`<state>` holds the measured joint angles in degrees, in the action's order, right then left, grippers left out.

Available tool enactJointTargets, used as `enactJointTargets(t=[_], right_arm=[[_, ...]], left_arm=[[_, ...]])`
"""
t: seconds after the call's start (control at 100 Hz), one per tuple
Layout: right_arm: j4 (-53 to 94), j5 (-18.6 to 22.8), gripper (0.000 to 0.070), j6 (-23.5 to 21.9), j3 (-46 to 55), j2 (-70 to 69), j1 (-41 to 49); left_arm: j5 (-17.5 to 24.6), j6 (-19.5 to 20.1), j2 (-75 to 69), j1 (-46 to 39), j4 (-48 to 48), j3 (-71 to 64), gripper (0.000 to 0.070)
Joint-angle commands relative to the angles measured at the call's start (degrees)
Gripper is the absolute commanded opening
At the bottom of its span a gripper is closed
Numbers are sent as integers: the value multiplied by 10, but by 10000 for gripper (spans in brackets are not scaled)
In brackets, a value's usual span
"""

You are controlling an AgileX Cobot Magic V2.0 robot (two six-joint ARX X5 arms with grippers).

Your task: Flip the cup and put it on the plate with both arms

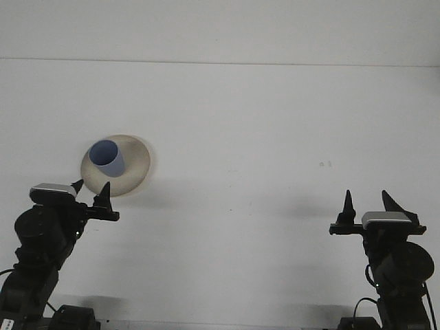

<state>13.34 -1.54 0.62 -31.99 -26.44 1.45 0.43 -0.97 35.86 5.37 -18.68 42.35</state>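
A blue cup (107,157) stands upright, mouth up, on the left part of a beige plate (135,165) at the table's left. My left gripper (91,190) is open just in front of the plate's near rim, holding nothing and apart from the cup. At the lower right my right gripper (367,201) is open too, its two dark fingers pointing up with nothing between them, far from the plate.
The white table (247,130) stretches between the two arms and back to a pale wall. A few faint specks (325,164) mark the surface at the right.
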Motion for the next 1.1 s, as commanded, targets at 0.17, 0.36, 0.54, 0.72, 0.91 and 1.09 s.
enactJointTargets(t=[0.17, 0.36, 0.54, 0.72, 0.91, 1.09], right_arm=[[-7, 0, 520, -2, -6, -1, 1], [-7, 0, 520, -2, -6, -1, 1], [-7, 0, 519, -2, -6, -1, 1], [-7, 0, 441, -2, -6, -1, 1], [-7, 0, 59, -2, -6, -1, 1], [-7, 0, 6, -2, -6, -1, 1]], left_arm=[[4, 6, 5, 2, 26, -17, 377], [4, 4, 5, 2, 50, -17, 377], [4, 3, 5, 2, 48, -17, 363], [4, 3, 5, 2, 48, -17, 144], [4, 3, 5, 2, 46, -17, 5], [4, 3, 4, 2, 46, -17, 5]])
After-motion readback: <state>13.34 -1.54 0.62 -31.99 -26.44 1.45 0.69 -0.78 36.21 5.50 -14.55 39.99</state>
